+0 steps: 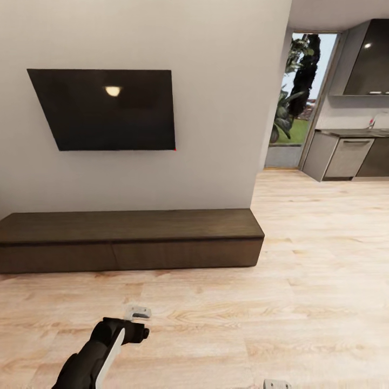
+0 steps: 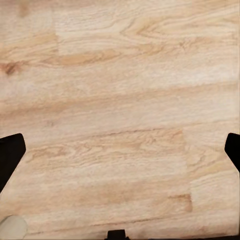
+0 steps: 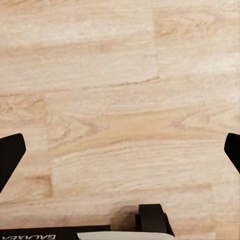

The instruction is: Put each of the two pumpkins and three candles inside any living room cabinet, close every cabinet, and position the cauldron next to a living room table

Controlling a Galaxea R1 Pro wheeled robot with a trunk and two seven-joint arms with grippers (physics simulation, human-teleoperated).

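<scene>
The head camera looks forward and down from well back of the cabinet [image 1: 129, 240], facing the wall behind it, with the plank floor [image 1: 302, 302] between. Both wrist cameras point straight down at that floor from close above (dark fingers [image 2: 10, 157] at the frame edges), sharing only its boards.

Cabinet [image 1: 129, 237]: long, low, dark brown, against the white wall, fronts shut.
Television [image 1: 105, 111]: dark screen, wall-mounted above it.
Floor [image 1: 302, 302]: pale wood planks.
Left arm [image 1: 97, 354]: black, over the floor, well back from the cabinet.
Kitchen units [image 1: 348, 156]: far right, grey.
</scene>
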